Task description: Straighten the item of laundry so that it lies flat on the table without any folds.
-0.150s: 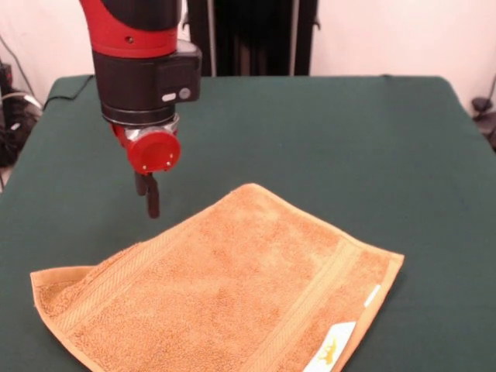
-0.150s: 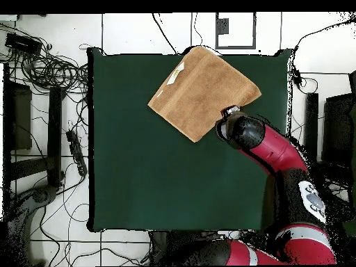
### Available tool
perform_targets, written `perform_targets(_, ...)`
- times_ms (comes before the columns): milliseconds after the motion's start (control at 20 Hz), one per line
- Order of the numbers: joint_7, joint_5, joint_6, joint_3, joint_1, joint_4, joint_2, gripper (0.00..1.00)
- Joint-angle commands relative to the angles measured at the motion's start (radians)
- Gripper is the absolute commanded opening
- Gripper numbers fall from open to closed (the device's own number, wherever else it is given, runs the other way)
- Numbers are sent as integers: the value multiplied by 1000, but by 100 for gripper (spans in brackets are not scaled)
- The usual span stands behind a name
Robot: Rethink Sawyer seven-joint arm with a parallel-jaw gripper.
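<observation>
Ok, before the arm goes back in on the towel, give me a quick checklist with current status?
1. Towel fully on the table: cannot tell; its near edge runs out of the front view.
2. Towel flat, no folds: not ok; the corner at the picture's left looks curled up.
3. Gripper clear of the cloth: ok, beside the far edge.
4. Gripper open or shut: open.
5. Label visible: ok.

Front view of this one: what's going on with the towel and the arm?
A Sawyer arm is working on an orange-tan terry towel spread on the green table. The gripper hangs just above the table beside the towel's far edge, holding nothing; its jaws stand open. The towel lies mostly flat, label at its near edge, but one corner looks curled up, so it seems not fully straightened.
</observation>
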Motion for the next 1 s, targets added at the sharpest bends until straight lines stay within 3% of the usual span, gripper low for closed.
perform_targets(50, 180, 72, -14, 164, 23, 148, 46, 100)
perform_targets(250, 208, 92, 50, 118, 66, 152, 8, 100)
perform_targets(1000, 196, 140, 167, 89, 104, 146, -46, 100)
